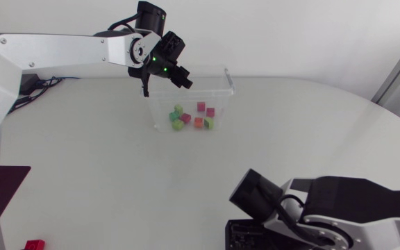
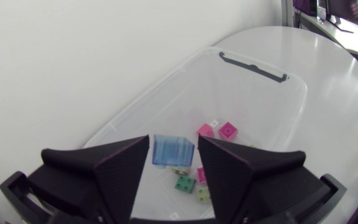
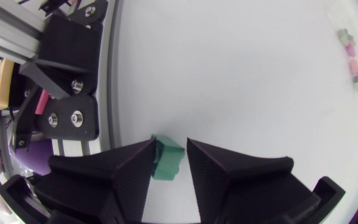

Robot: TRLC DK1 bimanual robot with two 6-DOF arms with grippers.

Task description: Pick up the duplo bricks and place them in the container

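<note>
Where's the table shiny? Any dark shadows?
Left wrist view: glare streaks on the white table beyond the clear plastic container; light passes through the translucent blue duplo brick. Head view: faint shadows. Right wrist view: no glare near the green duplo brick.

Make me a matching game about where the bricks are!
Things:
1. blue brick
2. green brick
3. pink bricks

Places:
A. lying on the floor of the container
B. between the fingers of the right gripper
C. between the fingers of the left gripper, above the container

Pairs: 1-C, 2-B, 3-A
</note>
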